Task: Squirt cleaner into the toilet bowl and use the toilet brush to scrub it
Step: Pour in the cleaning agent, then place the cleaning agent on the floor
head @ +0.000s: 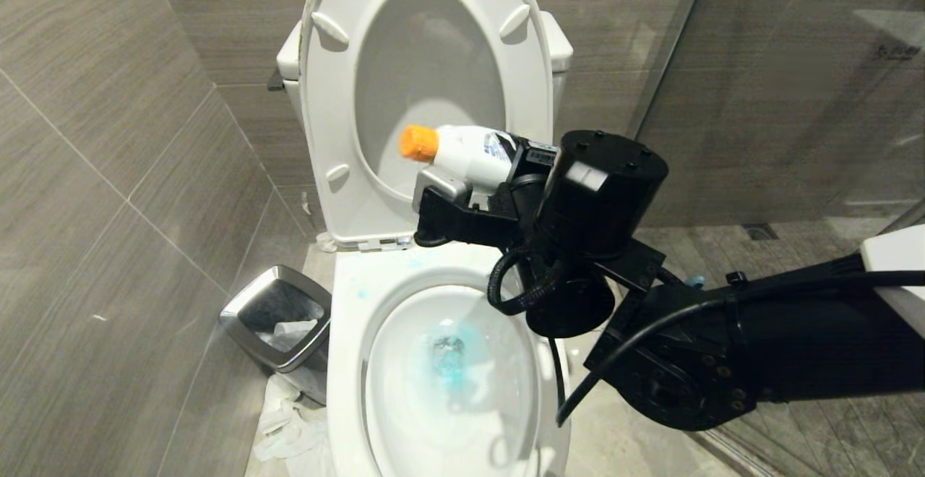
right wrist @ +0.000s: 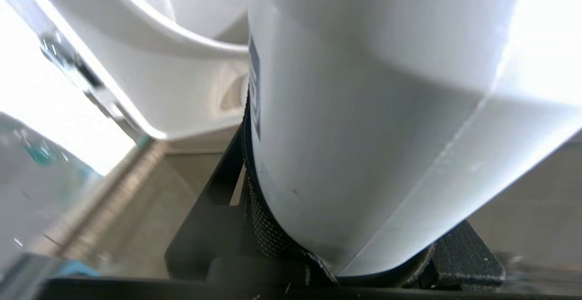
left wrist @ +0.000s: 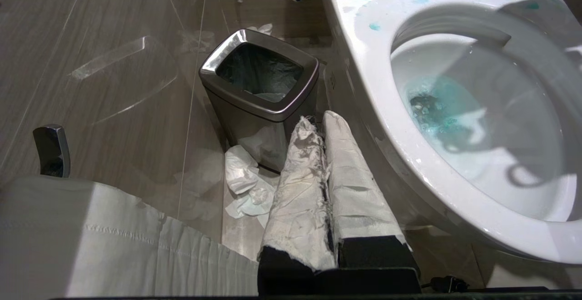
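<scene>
The cleaner (head: 470, 153), a white bottle with an orange cap (head: 419, 142), lies almost level in my right gripper (head: 462, 184), which is shut on its body. The cap points to the left, above the back of the toilet bowl (head: 347, 361). Blue liquid (head: 452, 361) tints the water in the bowl, and blue spots mark the rim (left wrist: 375, 26). In the right wrist view the bottle (right wrist: 363, 132) fills the frame between the black pads (right wrist: 263, 218). My left gripper (left wrist: 318, 120), its fingers wrapped in white paper, is shut and held nearly level, outside the head view. The toilet brush is mostly hidden behind my right arm.
The seat and lid (head: 329, 101) stand raised against the tank. A steel-rimmed bin (head: 278, 321) (left wrist: 259, 77) stands on the floor left of the toilet, with crumpled tissue (head: 289, 419) (left wrist: 245, 186) beside it. A tiled wall closes the left side, and a glass panel (head: 795, 101) stands at the right.
</scene>
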